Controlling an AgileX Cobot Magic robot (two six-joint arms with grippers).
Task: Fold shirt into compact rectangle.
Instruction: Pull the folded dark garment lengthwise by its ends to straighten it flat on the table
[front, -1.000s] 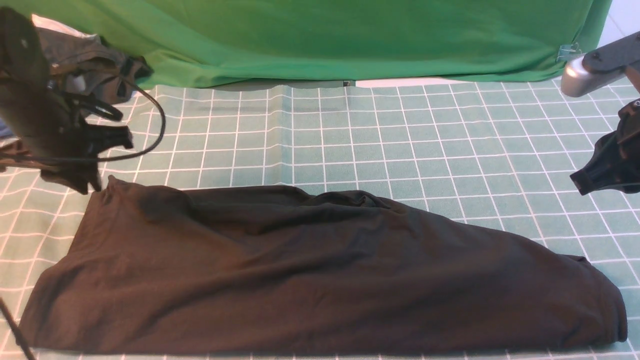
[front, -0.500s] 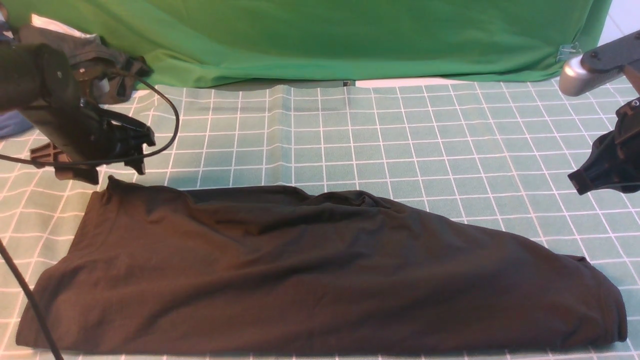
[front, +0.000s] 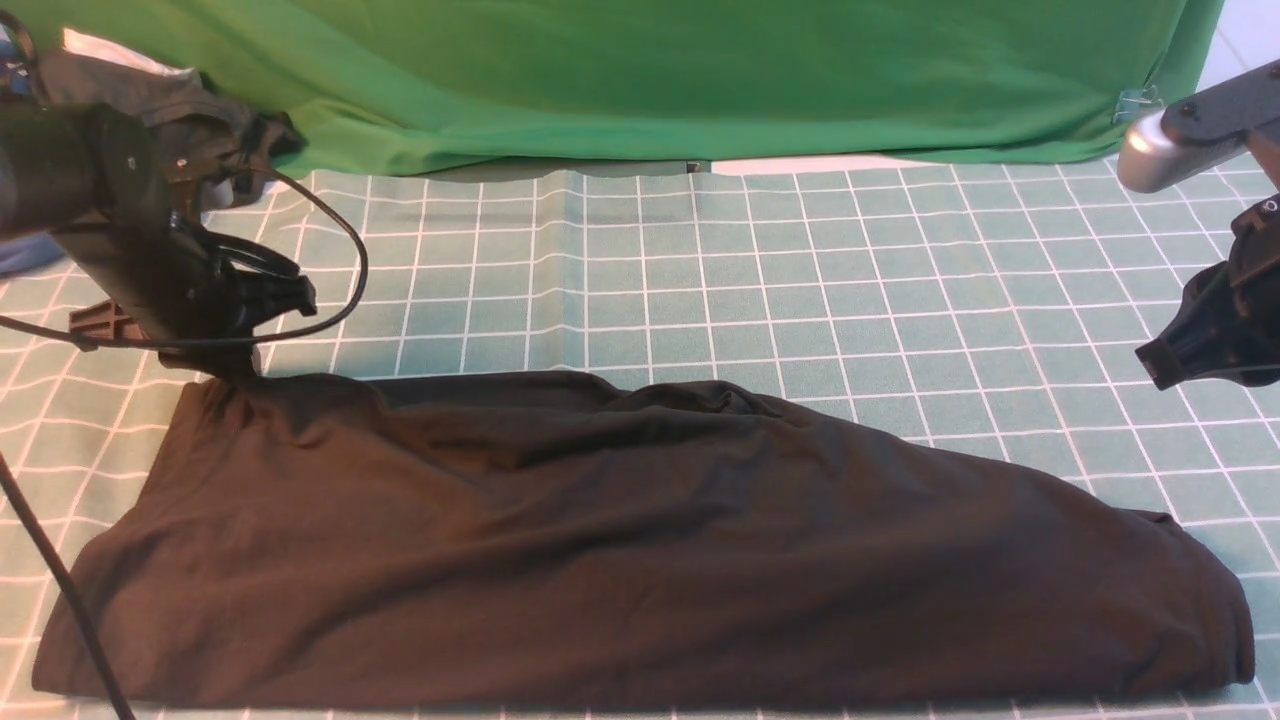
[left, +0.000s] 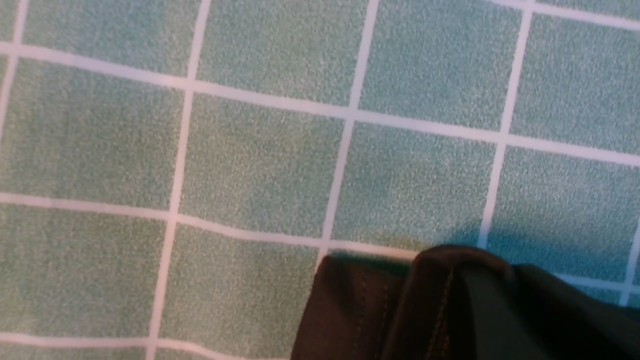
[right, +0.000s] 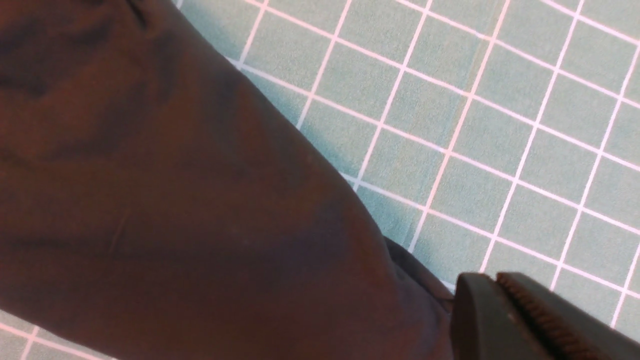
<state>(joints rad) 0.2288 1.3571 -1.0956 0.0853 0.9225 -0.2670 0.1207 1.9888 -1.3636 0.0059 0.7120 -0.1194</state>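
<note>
A makeshift robot workspace: green curtain (front: 650, 80), checked cloth (front: 680, 270), robot arms (front: 1240, 250).

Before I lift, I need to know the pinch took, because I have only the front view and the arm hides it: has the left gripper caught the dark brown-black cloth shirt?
Observer: Yes. In the left wrist view, the left gripper is shut on a stitched edge of the dark brown-black cloth shirt.

Operator: And the right gripper, cut off at my picture's edge?

Observer: The right wrist view shows the right gripper's fingertips together, with no cloth visible between them.
</note>
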